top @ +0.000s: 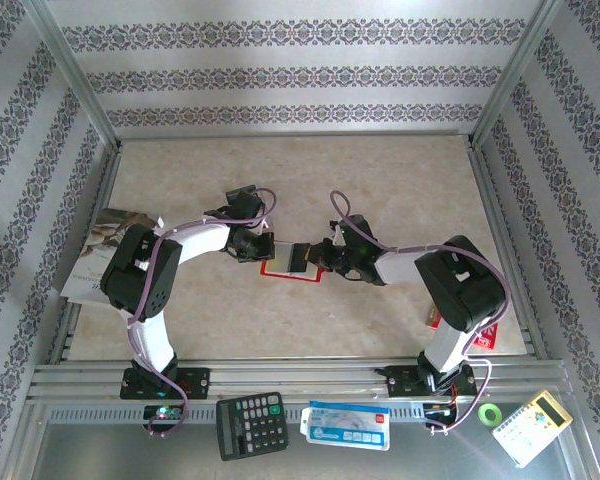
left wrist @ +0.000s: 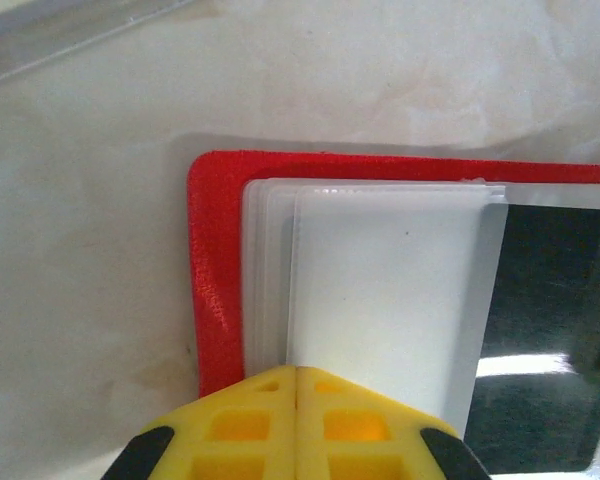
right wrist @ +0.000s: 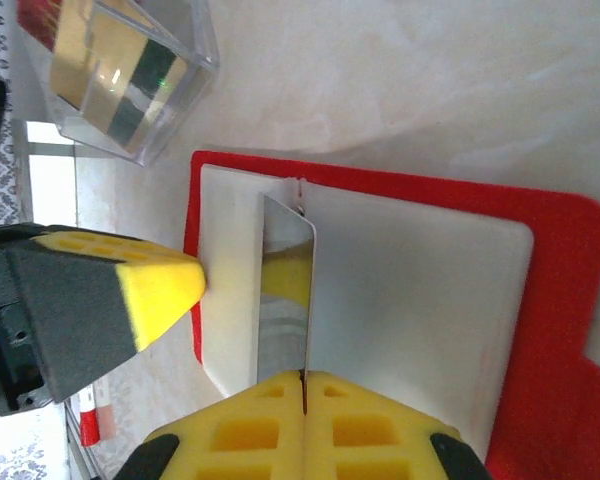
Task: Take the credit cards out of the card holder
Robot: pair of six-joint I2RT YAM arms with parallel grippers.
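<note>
The red card holder (top: 298,275) lies open mid-table between the two arms, its pale pockets (left wrist: 380,290) facing up. My left gripper (top: 263,247) is shut, its yellow fingertips (left wrist: 297,370) resting on the pocket with nothing between them. A dark glossy credit card (left wrist: 550,340) sticks out of the pocket toward the right arm. My right gripper (right wrist: 303,375) is shut on that card's edge (right wrist: 285,290), which stands tilted up from the holder (right wrist: 560,300). In the right wrist view, the left gripper's finger (right wrist: 150,290) presses the pocket's far side.
A clear plastic box (right wrist: 120,70) stands just beyond the holder. A printed sheet (top: 105,240) lies at the left edge. On the near ledge sit a black calculator (top: 250,424), a blue-and-white packet (top: 346,425), a green tape roll (top: 491,413) and a yellow-white device (top: 531,427).
</note>
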